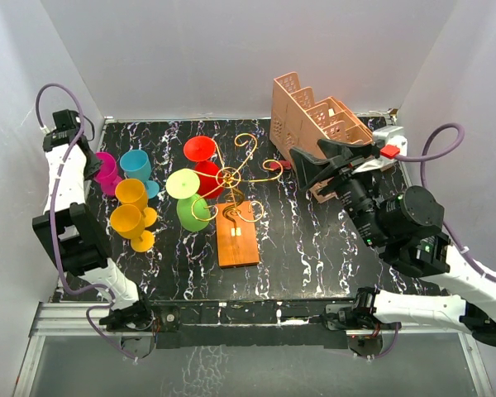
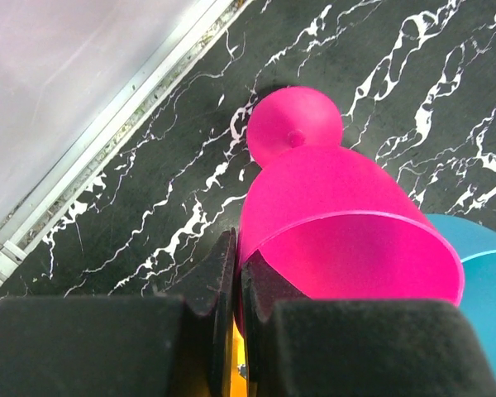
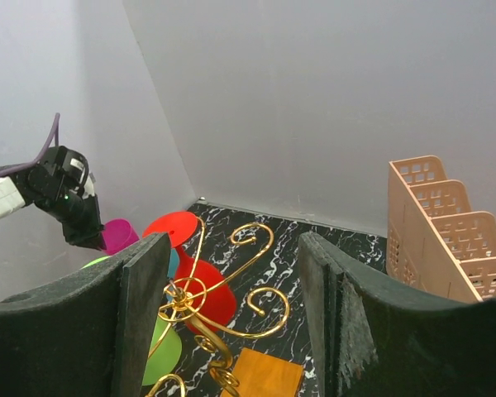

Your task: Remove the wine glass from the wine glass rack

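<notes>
1. Gold wire makes up the one wine glass rack, scroll arms curling out from a centre hub. It stands mid-surface on a flat orange base.
2. Wine glasses counted: six. One magenta, one teal, two orange, one red, one green.
3. On the rack: two. The red wine glass hangs at the far left of the hub and the green wine glass at the near left. Each appears to hang with its disc foot uppermost.
4. Off the rack: four, grouped at the left of the black marbled surface. The magenta wine glass is farthest left, with the teal wine glass just beside it. The two orange wine glasses stand nearer the arm bases.
5. Left claw: clenched on the magenta wine glass, one finger outside the bowl wall and one inside at the rim. The glass's round foot shows beyond the bowl in the wrist view. Whether that foot rests on the surface cannot be told.
6. Right claw: released, fingers spread wide and grasping nothing. It hangs to the right of the rack and apart from it, facing the scrolls.
7. Other items: one salmon-pink stepped lattice crate at the far right, just behind the right claw.
8. Obstructions: the teal and orange glasses stand between the magenta glass and the rack. Gold scrolls lie between the right claw and the two hung glasses.
</notes>
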Controlling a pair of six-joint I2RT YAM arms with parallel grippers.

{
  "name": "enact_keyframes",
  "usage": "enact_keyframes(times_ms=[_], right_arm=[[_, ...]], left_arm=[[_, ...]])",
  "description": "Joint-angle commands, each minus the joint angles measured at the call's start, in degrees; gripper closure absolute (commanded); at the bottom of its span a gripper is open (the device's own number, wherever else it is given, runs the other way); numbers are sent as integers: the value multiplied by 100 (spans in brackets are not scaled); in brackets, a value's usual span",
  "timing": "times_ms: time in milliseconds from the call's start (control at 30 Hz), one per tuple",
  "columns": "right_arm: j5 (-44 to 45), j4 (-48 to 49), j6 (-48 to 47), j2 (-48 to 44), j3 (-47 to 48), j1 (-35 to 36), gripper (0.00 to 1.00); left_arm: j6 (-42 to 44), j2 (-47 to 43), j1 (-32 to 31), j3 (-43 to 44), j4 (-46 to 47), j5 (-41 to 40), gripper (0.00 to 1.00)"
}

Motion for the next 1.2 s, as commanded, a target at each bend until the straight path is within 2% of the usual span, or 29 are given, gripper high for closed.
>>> enact_keyframes(times_ms=[0, 200, 367, 500, 633, 867, 1000, 1100, 1167], right_arm=[[-196, 70, -101, 64, 324, 30, 32], [-221, 76, -100, 2, 198, 25, 31], [-211, 40, -106, -19, 197, 30, 31], [-243, 41, -126, 6, 237, 29, 30], [-287, 49, -128, 20, 239, 25, 30], [-309, 41, -127, 67, 226, 22, 30], [-301, 38, -127, 89, 185, 28, 30], [-308, -10, -79, 125, 166, 29, 30], [-331, -113, 0, 151, 174, 25, 30]], left_arm=[[79, -206, 66, -174, -42, -19, 100], [106, -158, 242, -369, 64, 377, 100], [119, -179, 312, -464, 118, 337, 98], [162, -200, 352, -415, 87, 318, 82], [197, -388, 352, -195, -52, 124, 69], [197, -1006, 351, 803, -487, 255, 49], [163, -1574, 352, 1089, -497, 1149, 38], [119, -2187, 337, 816, -158, 2172, 30], [65, -2598, 251, 501, 86, 2886, 29]])
